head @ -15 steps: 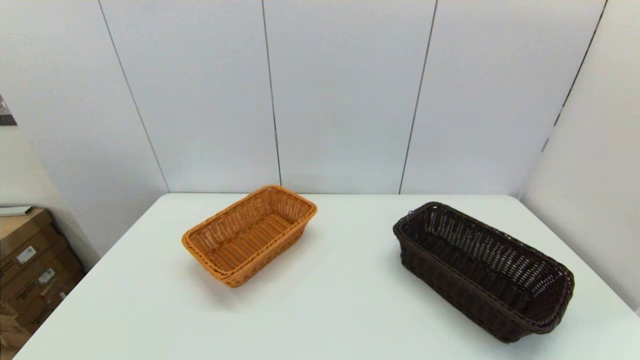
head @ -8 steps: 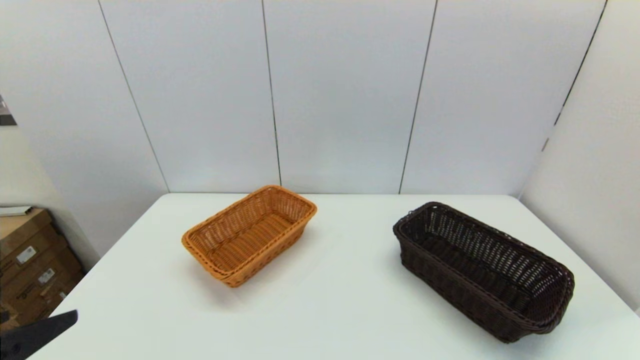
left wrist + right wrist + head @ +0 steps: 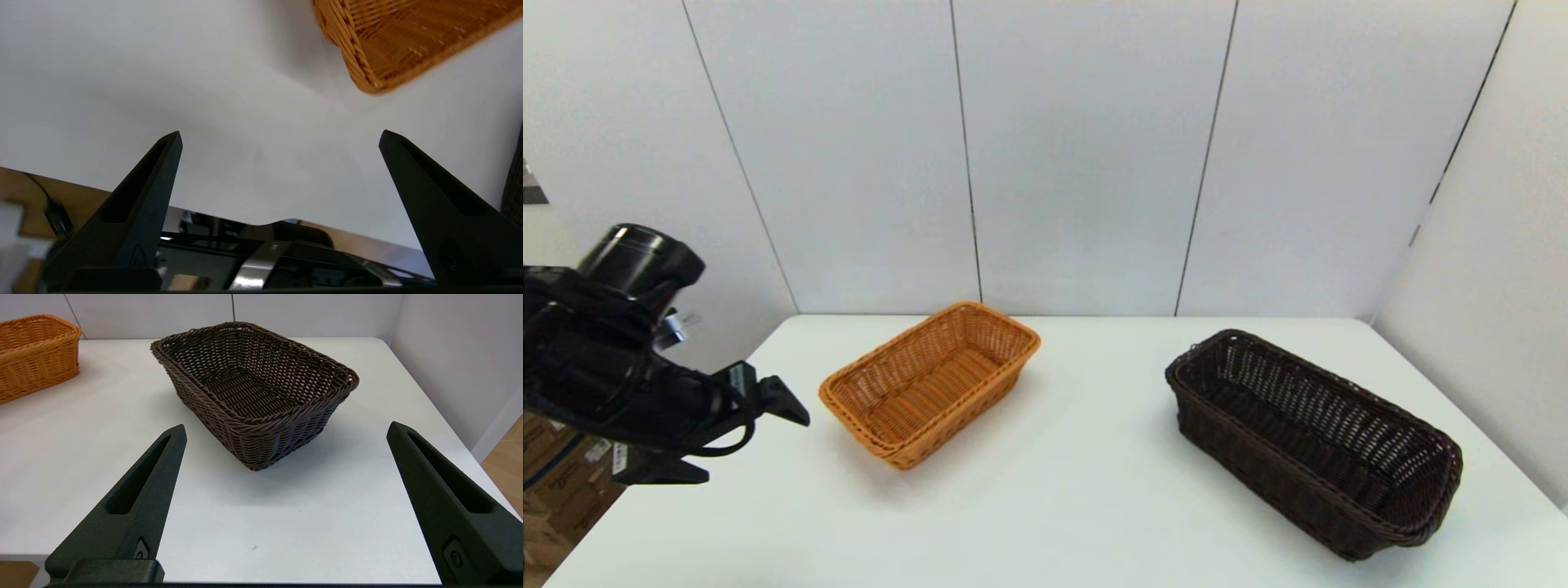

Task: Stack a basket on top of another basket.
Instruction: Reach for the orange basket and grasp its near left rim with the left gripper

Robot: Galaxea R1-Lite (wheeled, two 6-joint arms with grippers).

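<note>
Dark basket [image 3: 1313, 441] sits on my desk [image 3: 1062, 490] at right, long axis running from far-centre to near-right; the orange basket [image 3: 929, 382] lies well apart, left. The wrist views show finger spread: left gripper [image 3: 280, 136] and right gripper [image 3: 286, 428] both gape wide, holding nothing.

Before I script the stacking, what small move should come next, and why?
Probably ease the left gripper to the orange basket's near-left rim: its fingers are open and near it, and the basket sits apart from the dark basket. The left gripper hovers beside the orange one.
</note>
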